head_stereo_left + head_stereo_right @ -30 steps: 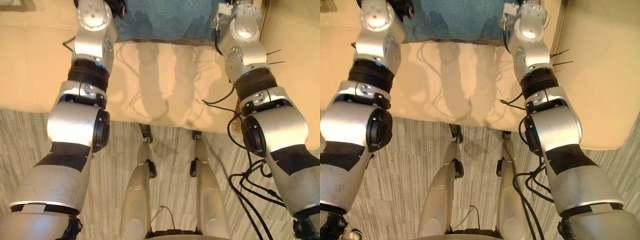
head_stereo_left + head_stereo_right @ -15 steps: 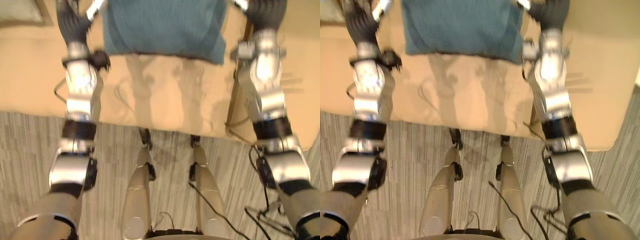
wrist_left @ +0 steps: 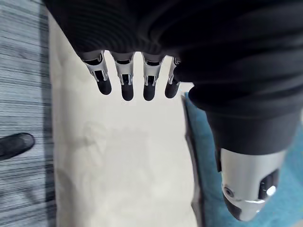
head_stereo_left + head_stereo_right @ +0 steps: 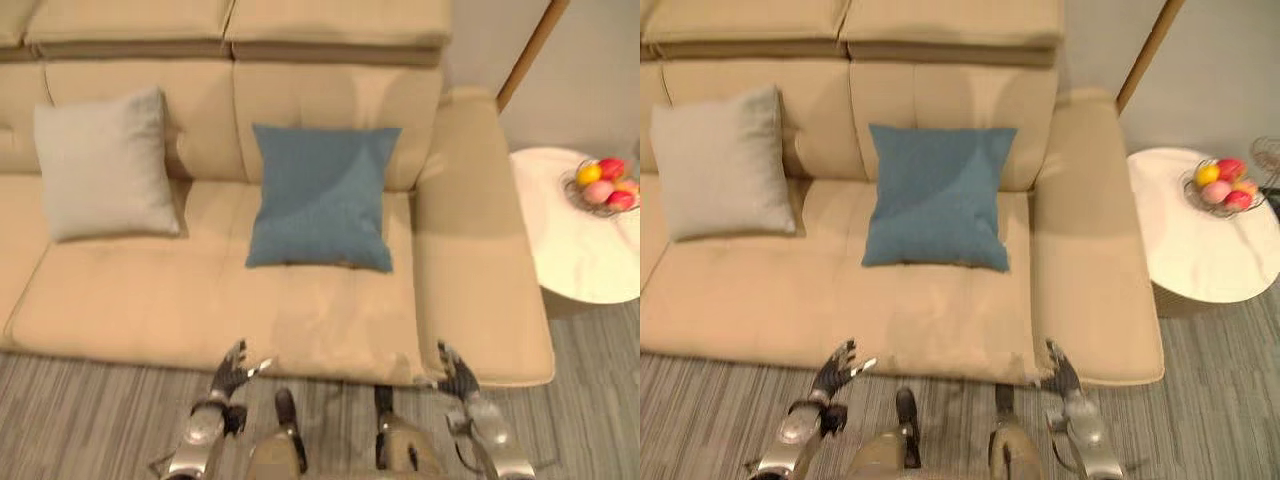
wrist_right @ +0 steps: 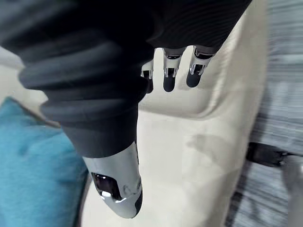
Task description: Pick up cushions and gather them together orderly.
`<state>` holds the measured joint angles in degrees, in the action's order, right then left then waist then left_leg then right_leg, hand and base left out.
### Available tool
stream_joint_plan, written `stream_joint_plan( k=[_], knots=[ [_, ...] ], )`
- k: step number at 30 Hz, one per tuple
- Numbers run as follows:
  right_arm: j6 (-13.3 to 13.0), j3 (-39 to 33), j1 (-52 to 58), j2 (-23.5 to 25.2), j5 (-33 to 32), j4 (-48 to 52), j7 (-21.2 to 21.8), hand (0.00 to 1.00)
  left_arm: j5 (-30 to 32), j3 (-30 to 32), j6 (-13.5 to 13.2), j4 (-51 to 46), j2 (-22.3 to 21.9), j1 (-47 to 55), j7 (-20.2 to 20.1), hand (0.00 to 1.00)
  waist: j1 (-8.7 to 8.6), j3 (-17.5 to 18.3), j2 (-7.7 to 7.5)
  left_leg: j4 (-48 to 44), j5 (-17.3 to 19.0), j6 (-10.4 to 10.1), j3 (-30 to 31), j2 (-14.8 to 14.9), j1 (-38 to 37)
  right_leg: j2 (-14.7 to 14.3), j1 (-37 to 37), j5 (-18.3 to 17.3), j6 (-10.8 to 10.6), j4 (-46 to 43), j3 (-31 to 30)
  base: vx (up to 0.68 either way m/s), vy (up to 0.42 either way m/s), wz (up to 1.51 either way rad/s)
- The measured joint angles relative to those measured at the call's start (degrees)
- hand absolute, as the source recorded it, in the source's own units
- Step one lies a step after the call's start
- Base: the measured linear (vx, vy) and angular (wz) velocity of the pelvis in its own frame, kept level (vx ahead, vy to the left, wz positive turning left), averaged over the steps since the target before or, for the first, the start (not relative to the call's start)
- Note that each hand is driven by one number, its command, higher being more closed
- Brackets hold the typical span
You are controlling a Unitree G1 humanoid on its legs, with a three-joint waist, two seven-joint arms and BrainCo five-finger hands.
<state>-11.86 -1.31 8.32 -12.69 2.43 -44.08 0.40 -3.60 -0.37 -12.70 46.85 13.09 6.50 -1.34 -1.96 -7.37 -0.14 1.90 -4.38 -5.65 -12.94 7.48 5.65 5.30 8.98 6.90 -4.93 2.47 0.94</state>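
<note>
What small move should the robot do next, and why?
Probably reach both hands forward toward the blue cushion: the left hand and right hand are open and empty at the front edge of the sofa, and this cushion leans apart from the grey cushion.

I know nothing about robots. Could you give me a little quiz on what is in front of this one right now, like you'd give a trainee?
1. True or false: the blue cushion touches the grey cushion on the sofa.
2. What stands on the round white table? A a lamp; B a basket of fruit; C a cushion.
3. What do the left hand and the right hand hold?
Key: 1 false, bare sofa lies between them. 2 B. 3 nothing; both are open, near the seat's front edge.
</note>
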Motion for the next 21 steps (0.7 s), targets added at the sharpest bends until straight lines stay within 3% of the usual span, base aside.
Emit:
stream_joint_plan(
  k=[4, 11, 12, 13, 14, 15, 16, 18, 20, 21],
  knots=[
    [1.2, -1.6, 2.5, -0.1, 0.0, -4.4, 1.3, 0.0, 3.0, 0.9, 1.0, 3.6, -0.1, 3.2, -1.3, 0.0, -0.31, 3.2, -0.37, 2.7, 0.0, 0.0, -1.4, -0.5, -4.4, -0.1, -2.2, -0.3, -0.1, 0.8, -1.6, 0.04, 0.013, -0.22],
    [1.3, -2.5, 1.7, 0.1, -0.3, -5.2, 2.2, 0.0, 3.7, 1.4, 1.0, 4.8, 0.2, 3.6, -2.2, 0.0, -0.33, 3.9, -1.57, 1.9, 0.7, 0.2, -4.8, -1.0, -4.3, -0.2, 0.6, -0.3, -0.7, -1.2, -5.7, 0.0, 0.013, -0.27],
    [1.3, -3.0, 0.5, 0.7, -0.7, -5.1, 2.1, 0.0, 3.6, 1.6, 1.0, 3.8, 0.9, 2.9, -2.2, 0.0, -0.59, 3.4, -2.78, -2.7, 1.8, 1.7, -5.1, -1.4, -0.9, 0.5, 3.1, 0.5, -1.6, -3.4, -6.3, -0.04, 0.029, -0.33],
    [1.2, -3.3, -0.2, 0.9, -1.5, -5.1, 1.7, 0.0, 3.4, 2.6, 1.1, 1.6, 1.1, 2.2, -2.1, 0.0, -0.22, 2.6, -3.68, -8.0, 4.1, 4.8, -4.4, -1.9, 2.7, 1.1, 4.4, 2.8, -4.4, -2.7, -7.7, -0.05, 0.035, -0.33],
    [1.2, -3.3, -0.4, 0.9, -2.0, -5.1, 1.5, 0.0, 3.2, 2.8, 1.1, 0.6, 1.0, 2.4, -2.0, 0.0, 0.04, 2.7, -3.12, -8.7, 4.6, 5.3, -3.9, -0.8, 3.6, 1.1, 4.1, 4.4, -6.5, -1.0, -7.6, -0.11, 0.038, -0.28],
    [1.5, -3.3, -1.8, 1.2, -2.6, -5.2, 1.0, 0.0, 3.1, 3.8, 1.0, -0.6, 0.8, 1.9, -1.7, 0.0, -0.2, 1.1, -1.38, -11.1, 4.9, 3.7, -3.9, 1.8, 5.3, -0.2, 6.9, -3.6, -2.2, -14.4, -5.7, -0.08, 0.032, 0.14],
    [1.9, -3.3, -1.0, 1.6, -2.9, -5.2, 1.0, 0.0, 2.7, 4.0, 1.0, -1.7, 0.9, 1.9, -1.1, 0.0, -0.57, 0.5, -0.79, -12.2, 4.9, 3.6, -2.0, 2.1, 4.8, -0.2, 9.6, -12.7, -2.4, -35.4, -3.6, -0.06, 0.012, 0.35],
    [2.0, -3.3, 0.8, 2.3, -3.3, -5.2, 1.0, 0.0, 2.0, 4.6, 1.1, -2.3, 0.8, 2.6, -0.9, 0.0, -0.15, 1.0, -1.61, -13.0, 4.7, 3.4, -0.7, 1.3, 4.2, 0.3, 6.3, -16.6, -3.9, -45.5, -4.1, -0.06, -0.049, 0.48],
    [2.1, -3.3, 0.6, 2.7, -4.1, -5.2, 1.0, 0.0, 1.4, 5.2, 1.1, -3.5, 0.5, 3.6, -0.7, 0.0, 0.96, 1.7, -2.7, -14.2, 3.6, 2.9, -0.3, 0.8, 6.1, 0.8, 2.5, -20.6, -4.5, -40.2, -4.0, -0.19, -0.136, 0.18],
    [2.1, -3.4, -1.0, 2.3, -4.6, -5.1, 0.8, 0.0, 0.8, 5.1, 1.1, -3.6, -0.5, 3.2, 0.1, 0.0, 1.31, 2.0, -2.61, -13.3, 1.5, 2.4, 0.1, 1.3, 8.3, -0.2, 1.6, -21.9, -3.3, -33.6, -2.9, -0.26, -0.142, -0.07]
  ],
)
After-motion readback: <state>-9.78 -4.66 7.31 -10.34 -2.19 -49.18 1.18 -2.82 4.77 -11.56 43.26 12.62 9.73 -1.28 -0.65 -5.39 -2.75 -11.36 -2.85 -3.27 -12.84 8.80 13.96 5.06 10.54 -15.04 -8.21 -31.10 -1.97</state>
